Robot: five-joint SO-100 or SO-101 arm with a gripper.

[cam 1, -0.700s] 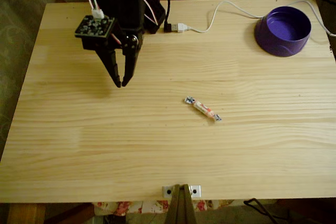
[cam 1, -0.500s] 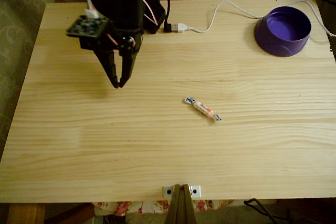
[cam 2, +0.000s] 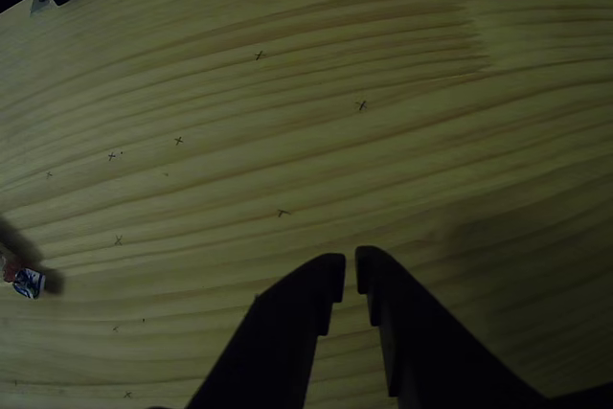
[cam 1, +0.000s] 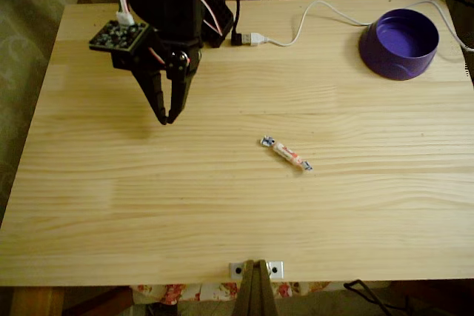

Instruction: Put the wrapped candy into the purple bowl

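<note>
In the fixed view my gripper (cam 1: 167, 118) hangs over the left half of the wooden table (cam 1: 148, 212), fingers pointing down and drawn nearly together, clasping nothing. The wrapped candy (cam 1: 286, 153) lies flat near the table's middle, tilted so its left end sits higher in the picture, well apart from me and to the right. The purple bowl (cam 1: 399, 44) sits at the far right corner, upright, its hollow showing nothing inside. Between my base and the bowl a white USB plug (cam 1: 255, 38) on its white cable (cam 1: 311, 12) rests on the boards near the far edge; nothing lies on the stretch between me and the candy. A small metal bracket (cam 1: 255, 269) sits at the near edge, with flowered cloth (cam 1: 178, 292) showing under it.

In the other view my two dark fingers (cam 2: 287, 332) rise from the bottom edge, tips almost meeting with a thin slit left between them, empty. One bluish twisted end of the candy (cam 2: 25, 281) peeks in at the left edge, throwing a shadow. The pale grained wood (cam 2: 402, 64) carries small pencilled crosses (cam 2: 361, 105).
</note>
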